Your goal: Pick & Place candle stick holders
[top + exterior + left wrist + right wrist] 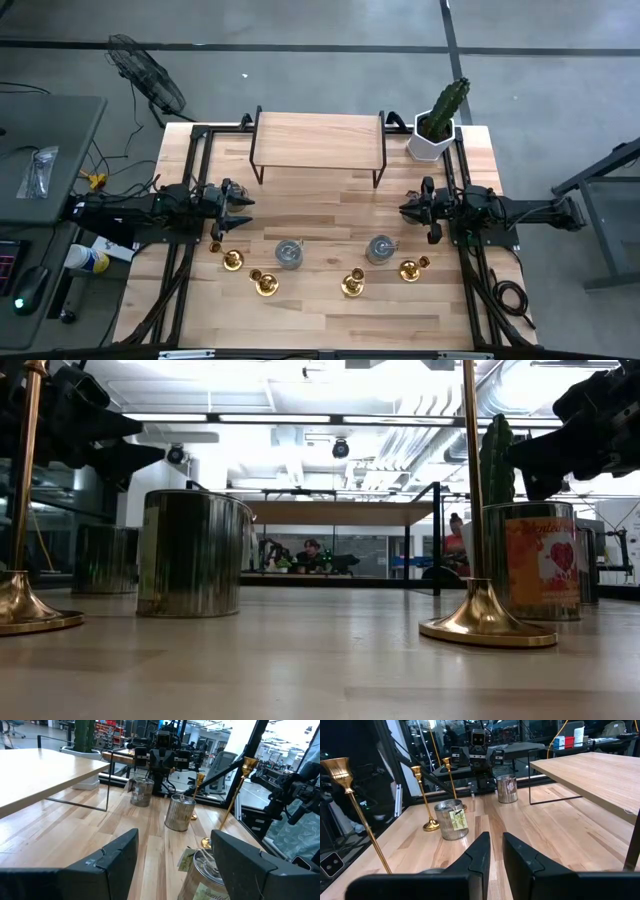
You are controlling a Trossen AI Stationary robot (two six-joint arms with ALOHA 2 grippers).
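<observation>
Four gold candle stick holders stand upright on their round bases in a loose row near the table's near edge (232, 261) (265, 285) (352, 286) (410, 270). Each has a thin tall stem and a small cup top. Two also show in the left wrist view (235, 795) and three in the right wrist view (423, 795). My left gripper (243, 207) (172, 855) hovers at the table's left side, open and empty. My right gripper (406, 210) (496, 852) hovers at the right side, its fingers almost together and empty. Both point toward the table's middle, farther back than the holders.
Two tin cans (289, 254) (379, 249) stand among the holders. A wooden riser shelf on thin black legs (318, 140) stands at the far middle. A cactus in a white pot (437, 125) is at the far right corner. Bare wood lies between the grippers.
</observation>
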